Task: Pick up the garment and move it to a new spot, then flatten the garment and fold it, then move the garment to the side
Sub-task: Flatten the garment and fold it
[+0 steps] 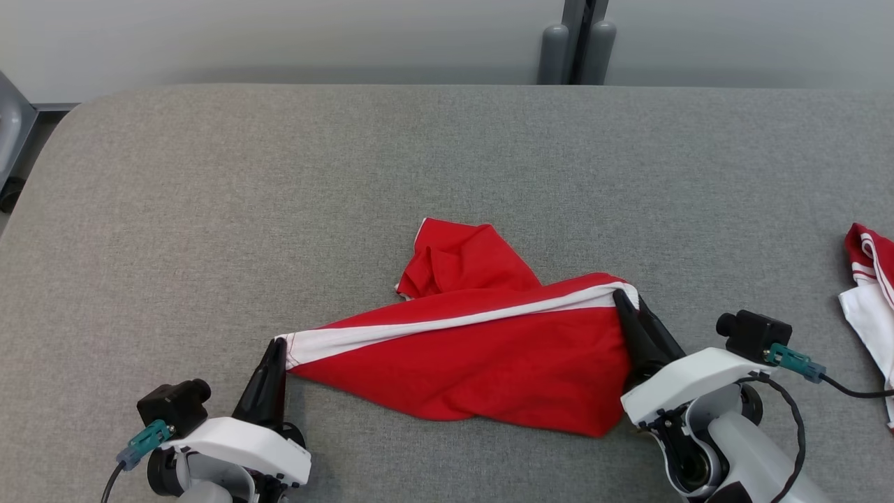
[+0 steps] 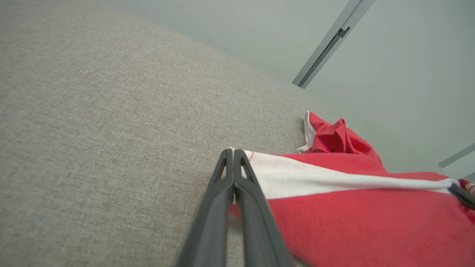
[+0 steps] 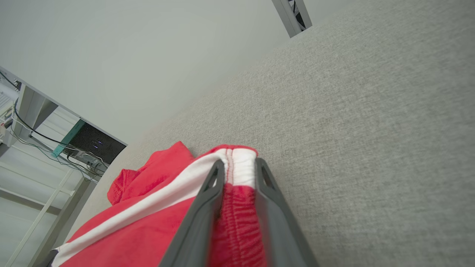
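A red garment (image 1: pixel 482 356) with a white stripe lies partly on the grey table, its striped edge held up between my two grippers. My left gripper (image 1: pixel 277 347) is shut on the garment's left corner, where the white stripe ends. My right gripper (image 1: pixel 625 302) is closing on the right corner, by the gathered waistband. In the left wrist view the left gripper (image 2: pixel 233 152) pinches the garment (image 2: pixel 352 218) at its tip. In the right wrist view the right gripper (image 3: pixel 239 168) is closing around the white-edged waistband of the garment (image 3: pixel 237 222). A bunched part of the garment lies on the table behind the stripe.
Another red and white cloth (image 1: pixel 869 293) lies at the table's right edge. Two grey posts (image 1: pixel 576 49) stand behind the table's far edge. A dark frame (image 1: pixel 10 140) stands beyond the table's left corner. Bare grey table surface spreads at the left and at the back.
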`<state>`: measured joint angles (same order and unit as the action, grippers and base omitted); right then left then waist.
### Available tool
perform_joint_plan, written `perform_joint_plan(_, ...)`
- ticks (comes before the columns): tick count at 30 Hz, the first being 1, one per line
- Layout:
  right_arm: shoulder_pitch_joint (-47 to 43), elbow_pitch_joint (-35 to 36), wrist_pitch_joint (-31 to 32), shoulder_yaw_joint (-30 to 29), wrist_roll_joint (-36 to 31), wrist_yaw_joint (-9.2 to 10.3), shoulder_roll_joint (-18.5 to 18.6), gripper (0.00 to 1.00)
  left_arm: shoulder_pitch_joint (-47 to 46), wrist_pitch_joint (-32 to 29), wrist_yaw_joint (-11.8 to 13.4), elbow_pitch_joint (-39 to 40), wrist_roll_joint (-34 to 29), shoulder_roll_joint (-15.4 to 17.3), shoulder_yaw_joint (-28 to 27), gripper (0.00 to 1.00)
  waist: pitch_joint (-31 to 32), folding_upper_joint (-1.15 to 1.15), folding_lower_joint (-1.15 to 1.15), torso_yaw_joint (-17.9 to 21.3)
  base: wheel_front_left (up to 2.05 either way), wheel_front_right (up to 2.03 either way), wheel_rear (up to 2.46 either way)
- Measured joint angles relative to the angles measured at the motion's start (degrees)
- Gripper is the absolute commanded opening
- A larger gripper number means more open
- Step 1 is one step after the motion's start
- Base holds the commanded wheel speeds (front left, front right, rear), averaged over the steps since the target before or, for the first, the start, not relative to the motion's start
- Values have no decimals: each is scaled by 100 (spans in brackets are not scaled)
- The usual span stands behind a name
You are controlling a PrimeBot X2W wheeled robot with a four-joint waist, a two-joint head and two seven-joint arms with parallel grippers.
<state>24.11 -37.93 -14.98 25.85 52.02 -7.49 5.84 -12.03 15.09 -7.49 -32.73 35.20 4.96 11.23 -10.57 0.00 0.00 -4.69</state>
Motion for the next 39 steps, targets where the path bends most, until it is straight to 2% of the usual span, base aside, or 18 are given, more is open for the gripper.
perform_joint_plan(4, -1, 71, -1, -23, -2, 0, 7, 28, 2, 0, 0, -20, -33, 0, -4, 0, 34, 0, 0, 5, 0, 0, 0)
perform_joint_plan(6, -10, 131, -1, -49, -22, 0, 25, 18, 7, 0, 0, -18, -54, 8, -9, 0, 74, 0, 0, 13, 0, 0, 0)
perform_joint_plan(7, -24, 171, 0, -76, -65, 0, 23, 6, 11, 0, 0, -16, -59, 13, -19, 0, 100, 0, 0, 24, 0, 0, 0)
perform_joint_plan(8, -50, 252, 0, -110, -171, 0, 38, 0, 12, 0, 0, 9, -87, 30, -15, 0, 159, 0, 0, 51, 0, 0, 0)
perform_joint_plan(16, -167, 764, -1, -335, -458, 0, 30, 0, -135, -1, -1, 427, -190, 296, 11, 0, 575, 0, 0, 246, 0, 0, 0)
perform_joint_plan(20, -67, 1005, 0, -331, -661, 0, 115, 0, -482, -1, -2, 627, -296, 619, 104, 0, 829, 0, 0, 398, 0, 0, 0)
perform_joint_plan(26, 558, 1323, 0, -382, -826, -2, 402, 0, -1332, -1, -4, 873, -447, 1150, 198, 0, 1014, 0, 0, 640, 0, 0, 0)
perform_joint_plan(33, 1629, 1289, 201, -469, -985, -10, 621, 0, -2560, -347, -10, 857, -666, 1475, 287, 0, 583, 0, 0, 655, 0, 0, 0)
perform_joint_plan(39, 2921, 633, 207, -519, -1406, -10, 626, 0, -3915, -403, -10, 258, -872, 1432, 498, 0, -181, 0, 0, 572, 0, 0, 0)
